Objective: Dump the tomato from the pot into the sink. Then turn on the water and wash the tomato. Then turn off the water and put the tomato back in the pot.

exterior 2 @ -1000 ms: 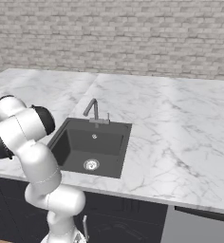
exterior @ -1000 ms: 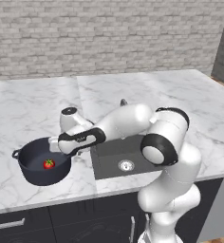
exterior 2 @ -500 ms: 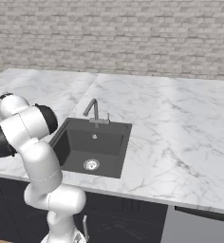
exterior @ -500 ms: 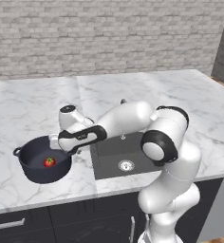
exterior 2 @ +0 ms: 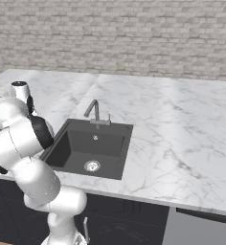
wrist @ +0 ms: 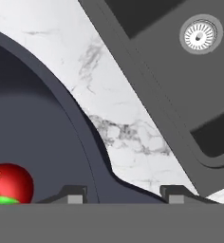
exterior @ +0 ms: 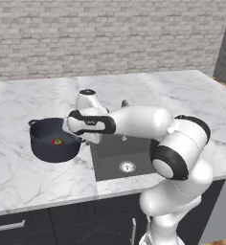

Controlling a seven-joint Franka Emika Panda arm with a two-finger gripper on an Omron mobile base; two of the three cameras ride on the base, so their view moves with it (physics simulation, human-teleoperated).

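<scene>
Seemingly level, the pot (exterior: 53, 140) opens upward, its right rim clasped by the pincer (wrist: 122, 197).

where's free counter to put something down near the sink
Right of the sink, marble counter runs bare to the far edge; behind the faucet is bare too. Left is crowded: pot with tomato, the gripper at its rim.

tomato (exterior: 57, 141) in pot (exterior: 47, 152); pot left of sink (exterior: 134, 173) on counter (exterior: 19, 177).
</scene>
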